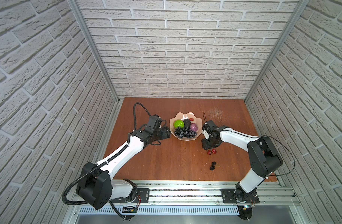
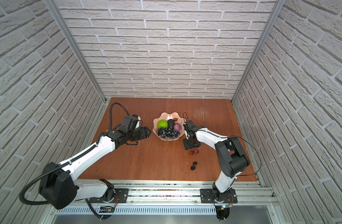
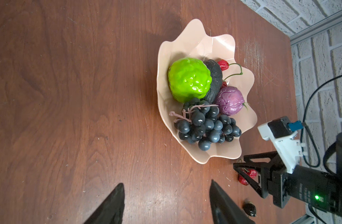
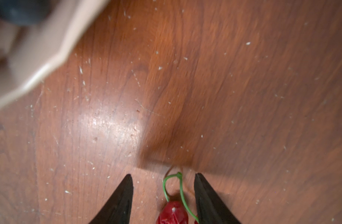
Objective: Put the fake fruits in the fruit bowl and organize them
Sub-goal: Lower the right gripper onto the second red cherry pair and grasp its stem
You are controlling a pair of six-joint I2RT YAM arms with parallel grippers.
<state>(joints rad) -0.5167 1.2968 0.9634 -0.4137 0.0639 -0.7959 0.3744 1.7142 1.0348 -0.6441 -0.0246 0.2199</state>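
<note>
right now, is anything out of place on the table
Yes: the red stemmed fruits and the dark cherries lie on the table, outside the fruit bowl. The red pair sits between the open jaws of the right tool.

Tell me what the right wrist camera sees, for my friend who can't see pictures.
A small red fruit with a looped green stem lies on the wooden table between the two open black fingers of the right tool. The pale pink fruit bowl shows blurred at a corner, apart from the tool.
</note>
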